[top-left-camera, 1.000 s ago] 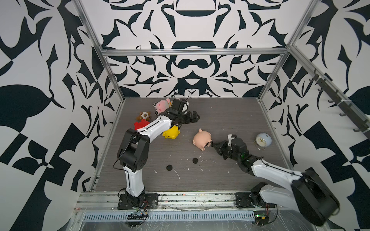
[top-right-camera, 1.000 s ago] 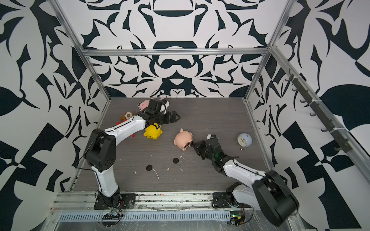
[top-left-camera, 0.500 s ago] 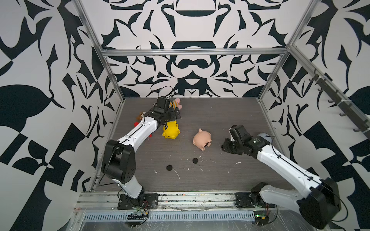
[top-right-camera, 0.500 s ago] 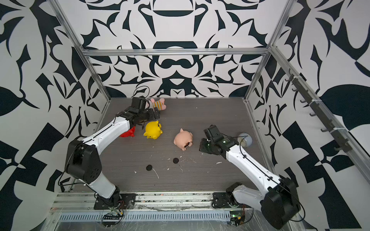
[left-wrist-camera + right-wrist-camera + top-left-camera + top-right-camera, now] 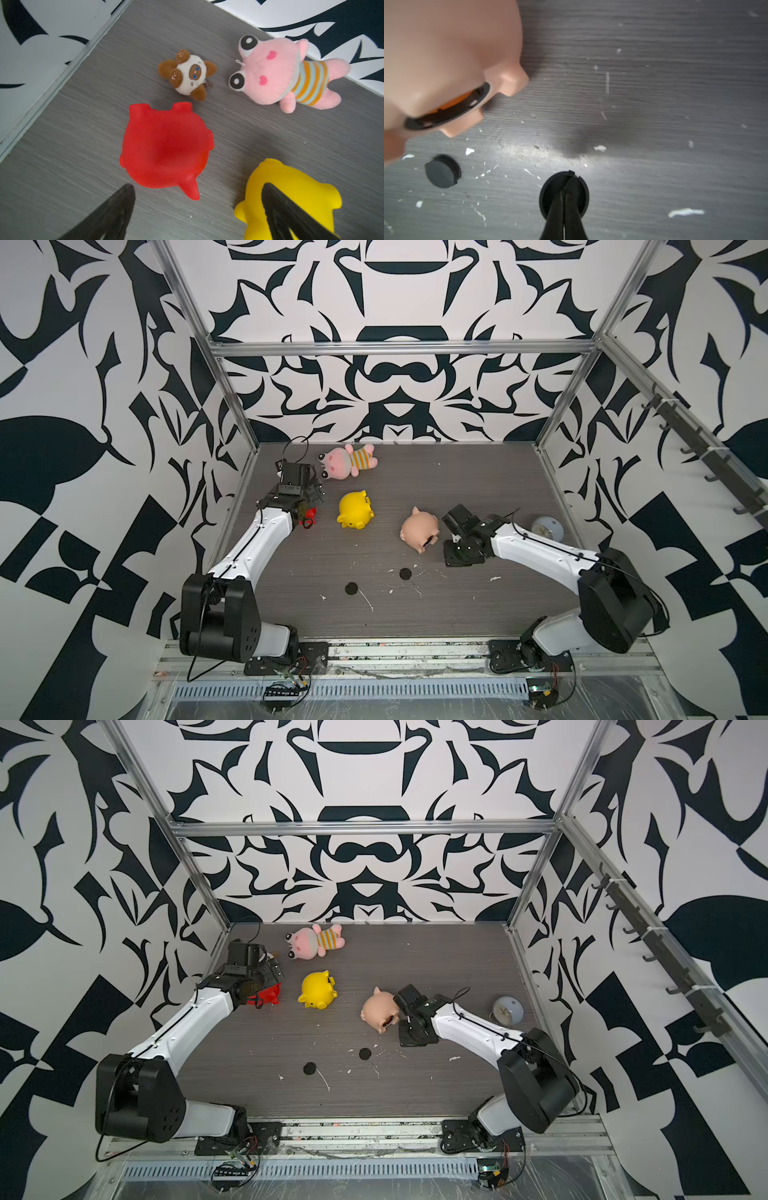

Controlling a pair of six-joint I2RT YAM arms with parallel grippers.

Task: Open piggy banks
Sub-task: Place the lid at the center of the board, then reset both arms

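L arm (image 5: 257, 543) stretched long toward back-left corner; left end effector (image 5: 198, 187) wide open, empty, poised above red piggy bank (image 5: 166, 145), which lies near the side-wall rail (image 5: 52, 83), little room there. R arm (image 5: 540, 551) low, wrist bent down; right end effector (image 5: 564, 193) clenched on a black plug (image 5: 547, 189) over bare table (image 5: 675, 104), free room beyond. Peach piggy bank (image 5: 419, 529) on its side just beside it, belly hole open w/ black ring showing. Yellow piggy bank (image 5: 355, 510) sits btwn the other two.
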